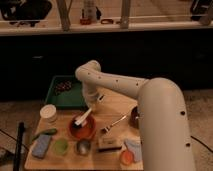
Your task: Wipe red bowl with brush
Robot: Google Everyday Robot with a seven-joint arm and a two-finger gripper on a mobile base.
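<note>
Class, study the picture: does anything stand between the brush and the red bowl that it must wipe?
Nothing visible does. The brush slants down from the gripper, which hangs above the bowl's far rim, and its lower end lies within the red bowl. The thin metal utensil lies to the bowl's right, apart from both.

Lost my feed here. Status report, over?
Tool over rear edge of red bowl, at top of brush. Bristles inside bowl. Metal utensil right of bowl, apart.
</note>
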